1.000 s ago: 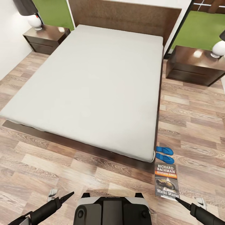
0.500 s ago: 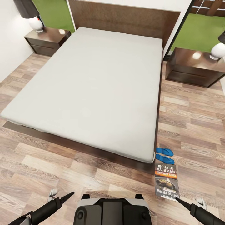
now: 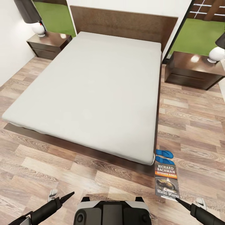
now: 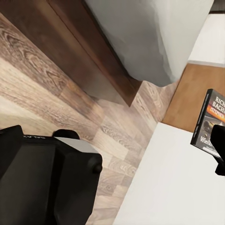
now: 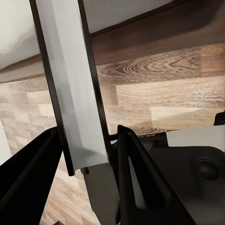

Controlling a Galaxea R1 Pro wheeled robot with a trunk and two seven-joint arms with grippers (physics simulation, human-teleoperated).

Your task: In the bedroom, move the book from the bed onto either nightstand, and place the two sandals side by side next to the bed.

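While the robot stands at the foot of the bed, its right gripper [image 3: 178, 200] is clamped on the bottom edge of the book [image 3: 167, 180], holding it up in front with the cover facing the head camera. From the right wrist view the book [image 5: 70, 89] runs edge-on between the two dark fingers [image 5: 136, 164], pinched near one end. It looks thick, but a paperback held by one edge can flex and droop, and a glossy cover may slide in the pinch, so a grip deeper along the spine side would seem safer to me. The left gripper [image 3: 67, 197] hangs low on the other side, carrying nothing; I cannot tell how its jaws stand.

Just past the book, the two sandals [image 3: 164, 157] lie side by side on the floor [image 3: 193, 125], close against the bed's corner. The bed [image 3: 93, 87] stretches away, its mattress bare. Farther off, the right nightstand [image 3: 187, 73] with its lamp [image 3: 217, 53] seems the handier spot; the left nightstand [image 3: 50, 43] sits across the bed.
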